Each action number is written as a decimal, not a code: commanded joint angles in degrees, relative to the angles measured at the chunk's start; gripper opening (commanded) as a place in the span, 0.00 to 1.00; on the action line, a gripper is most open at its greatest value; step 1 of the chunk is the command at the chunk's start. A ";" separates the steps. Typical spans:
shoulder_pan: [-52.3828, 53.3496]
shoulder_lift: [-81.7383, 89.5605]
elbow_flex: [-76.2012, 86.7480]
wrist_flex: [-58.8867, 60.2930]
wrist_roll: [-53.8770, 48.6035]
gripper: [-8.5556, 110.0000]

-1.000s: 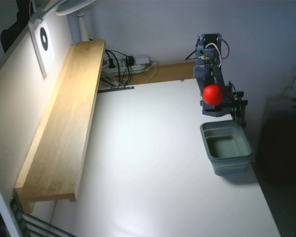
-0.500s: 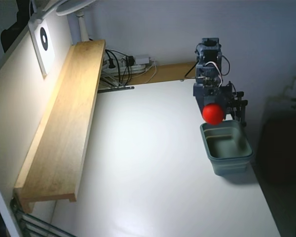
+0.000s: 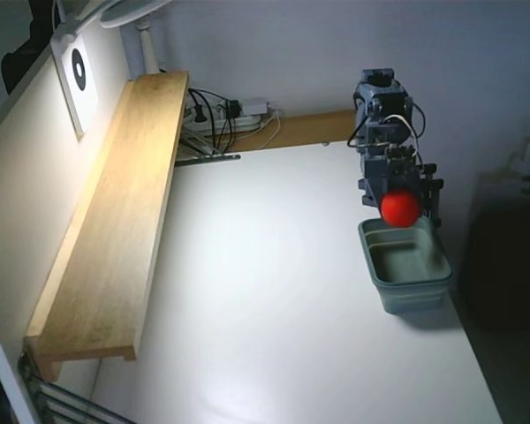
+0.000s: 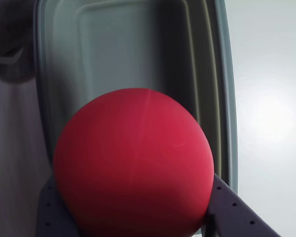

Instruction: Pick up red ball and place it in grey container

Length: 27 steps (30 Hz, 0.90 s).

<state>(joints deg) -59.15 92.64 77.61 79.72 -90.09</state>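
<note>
Red ball point(image 3: 400, 208) held off the worktop point(image 3: 274, 291) in the gripper point(image 3: 398, 212), at the near end of the arm point(image 3: 384, 132) in the fixed view. Fingers point(image 4: 232, 207) closed against the ball's sides; wrist view shows grey finger material pressed to its lower left and lower right, ball point(image 4: 133, 163) filling about a quarter of that frame.

Tub point(image 3: 406, 263) grey-green, rectangular, rounded corners, standing on the worktop near its right edge in the fixed view. Ball sits over the tub's opening, not inside. Wrist view looks straight down into the tub point(image 4: 138, 54): interior visible behind the ball, nothing seen in the part that shows, rim running along the right.

Wooden shelf point(image 3: 115, 221) runs down the left side of the fixed view, lit warm. Cables and a power strip point(image 3: 230, 113) at the far edge of the worktop.
</note>
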 commanded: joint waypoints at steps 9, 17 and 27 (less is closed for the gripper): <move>-1.48 1.27 -3.16 -0.25 0.09 0.27; -1.48 1.27 -3.16 -0.25 0.09 0.39; -1.48 1.27 -3.16 -0.25 0.09 0.39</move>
<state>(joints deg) -59.33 92.64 77.61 79.72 -90.09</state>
